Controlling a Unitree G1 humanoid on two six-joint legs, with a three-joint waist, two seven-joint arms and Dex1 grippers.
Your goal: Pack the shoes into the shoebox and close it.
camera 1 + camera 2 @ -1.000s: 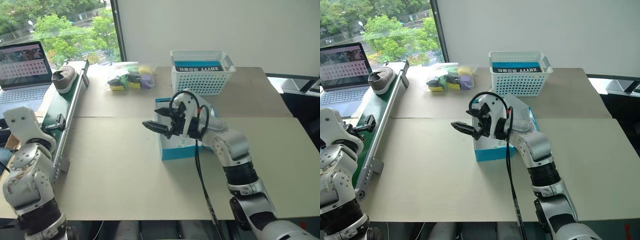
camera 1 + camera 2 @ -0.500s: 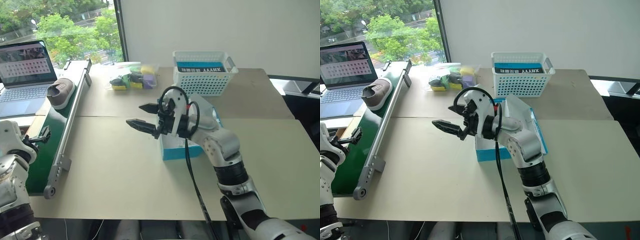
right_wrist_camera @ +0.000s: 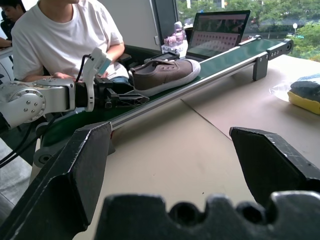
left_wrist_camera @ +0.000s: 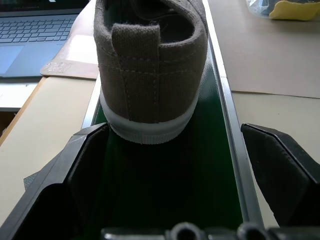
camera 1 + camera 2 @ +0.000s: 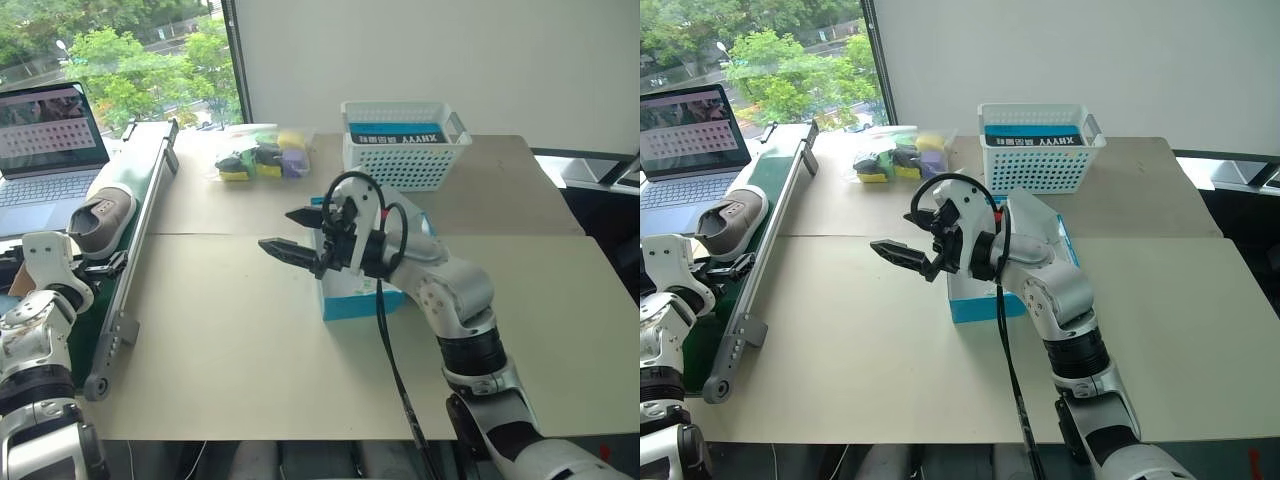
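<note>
Daylight is falling from a window onto a tan desk (image 5: 250,340) carrying one conveyor (image 5: 140,215), one laptop (image 5: 45,145), one basket (image 5: 405,140); one shoe (image 5: 97,220) is sitting on the conveyor, one shoebox (image 5: 355,295) mid-desk, both jaws spreading wide, empty

Even daylight — soft and bright.
Light enters through the tall glass window (image 5: 110,70) at the far left; shadows on the pale beige tabletop (image 5: 250,340) stay faint — near black gripper fingers (image 3: 75,165) look blurred.
</note>
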